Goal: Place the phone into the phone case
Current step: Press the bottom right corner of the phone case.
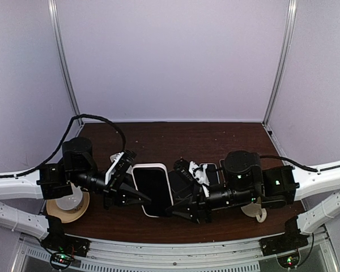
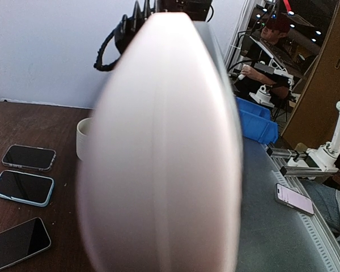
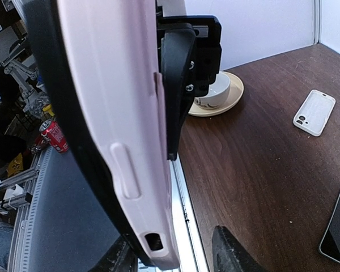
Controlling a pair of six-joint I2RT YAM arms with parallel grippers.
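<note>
The left wrist view is blurred only in the middle. The pale back of the phone case [image 2: 158, 147] fills its centre, so close that the left jaws are hidden there. From above, the phone [image 1: 152, 190] shows a dark screen with a white rim, mid-frame between the two arms. Whether it sits fully in the case cannot be told. The right wrist view sees the pair edge-on, a dark slab against a pinkish shell, cut off at the top.

The left arm lies low, stretched from the left edge toward the centre. The left gripper [image 1: 135, 196] has its jaws clamped on the case's left side. In the right wrist view one of its black fingers [image 3: 178, 85] lies flat against the case's back. The right arm comes in from the right edge. The right gripper [image 1: 181, 207] straddles the lower end of the case with its jaws spread, and one finger [image 3: 229, 255] stands apart from the shell.

At the far left of the table [image 1: 158, 141] a cup [image 1: 67, 201] stands on a saucer [image 1: 82, 211], close by the left arm. In the left wrist view a dark-framed phone [image 2: 28, 157], a blue-edged phone [image 2: 22, 187] and a third phone [image 2: 17, 243] lie flat at the left. In the right wrist view a red can [image 3: 54, 136] sits off the table at the left. A spare white case [image 3: 314, 112] lies at the right.
</note>
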